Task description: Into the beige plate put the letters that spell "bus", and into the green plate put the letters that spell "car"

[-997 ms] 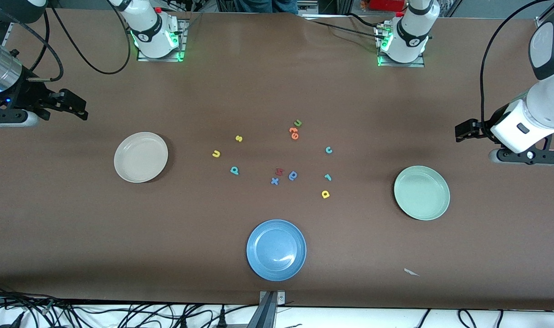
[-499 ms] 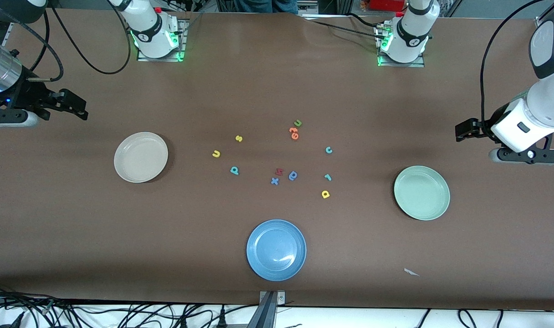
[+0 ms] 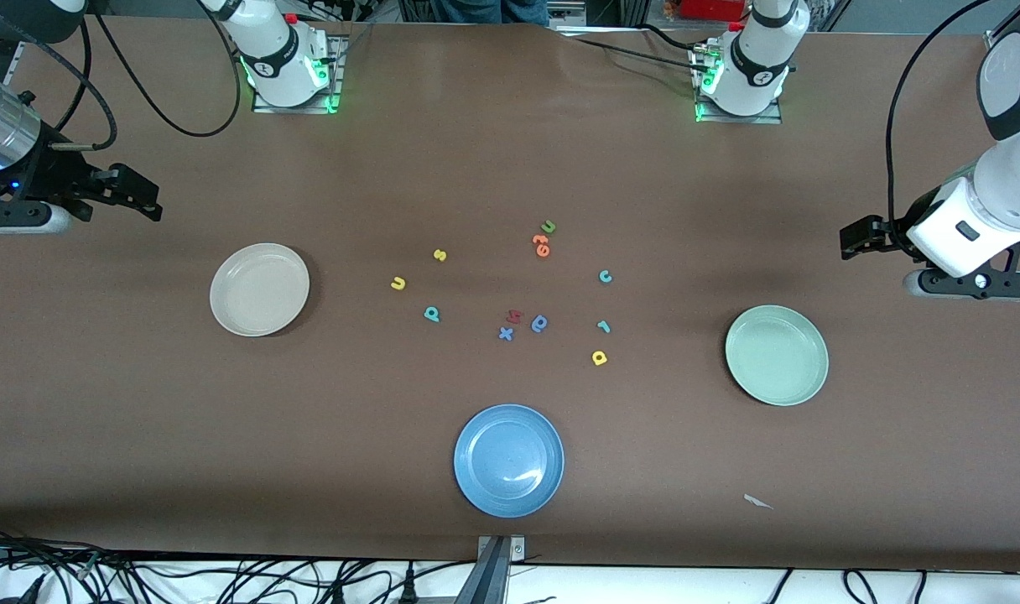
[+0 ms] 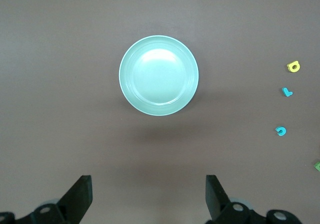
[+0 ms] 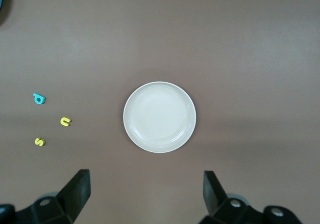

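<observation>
The tiny foam teal "b" (image 3: 431, 314), yellow "u" (image 3: 398, 283) and yellow "s" (image 3: 440, 255) lie mid-table, toward the right arm's end, near the round beige plate (image 3: 259, 289). The right gripper (image 3: 132, 197) is closer to them than the left gripper (image 3: 862, 239); both jaws are spread, holding nothing.

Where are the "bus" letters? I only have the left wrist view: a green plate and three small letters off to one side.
Observer: The teal b, yellow u and yellow s lie loose on the table between the middle cluster and the beige plate.
Operator: Anything in that plate?
Observer: No, the right wrist view shows the beige plate bare.
Operator: Where's the right gripper?
Observer: The right gripper hangs open over the table at the right arm's end, holding nothing.
Operator: Any other plate?
Observer: Yes, a blue plate sits nearer the front camera than all the letters.
</observation>
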`<state>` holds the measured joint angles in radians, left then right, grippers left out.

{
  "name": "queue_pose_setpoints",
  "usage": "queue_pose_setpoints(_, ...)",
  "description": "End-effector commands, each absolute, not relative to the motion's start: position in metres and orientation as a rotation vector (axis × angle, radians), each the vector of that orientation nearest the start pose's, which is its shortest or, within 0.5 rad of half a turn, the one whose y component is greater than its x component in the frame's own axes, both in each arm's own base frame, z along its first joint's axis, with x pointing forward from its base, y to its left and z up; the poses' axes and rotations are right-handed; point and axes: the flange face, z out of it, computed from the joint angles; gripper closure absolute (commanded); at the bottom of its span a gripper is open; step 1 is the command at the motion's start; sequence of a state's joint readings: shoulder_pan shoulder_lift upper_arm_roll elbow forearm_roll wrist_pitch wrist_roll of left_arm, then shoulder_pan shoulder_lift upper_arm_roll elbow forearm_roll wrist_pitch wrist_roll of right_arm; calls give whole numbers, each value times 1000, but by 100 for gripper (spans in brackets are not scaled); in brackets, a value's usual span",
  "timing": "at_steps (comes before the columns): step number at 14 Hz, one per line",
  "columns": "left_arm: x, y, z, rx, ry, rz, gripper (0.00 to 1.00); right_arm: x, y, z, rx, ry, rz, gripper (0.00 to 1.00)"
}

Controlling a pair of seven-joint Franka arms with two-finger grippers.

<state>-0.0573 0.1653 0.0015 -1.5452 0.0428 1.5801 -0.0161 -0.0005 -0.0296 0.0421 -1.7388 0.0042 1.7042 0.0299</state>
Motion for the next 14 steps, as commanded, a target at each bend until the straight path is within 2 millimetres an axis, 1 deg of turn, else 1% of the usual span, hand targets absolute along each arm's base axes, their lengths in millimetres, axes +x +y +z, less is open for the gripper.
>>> queue_pose_setpoints(1,595,-29,550,-3101,72,179,0,553,22,576,-3143,-5,22,0)
queue_pose_setpoints(14,595,-29,550,-3101,72,179,0,553,21,574,-3143,-5,34,0)
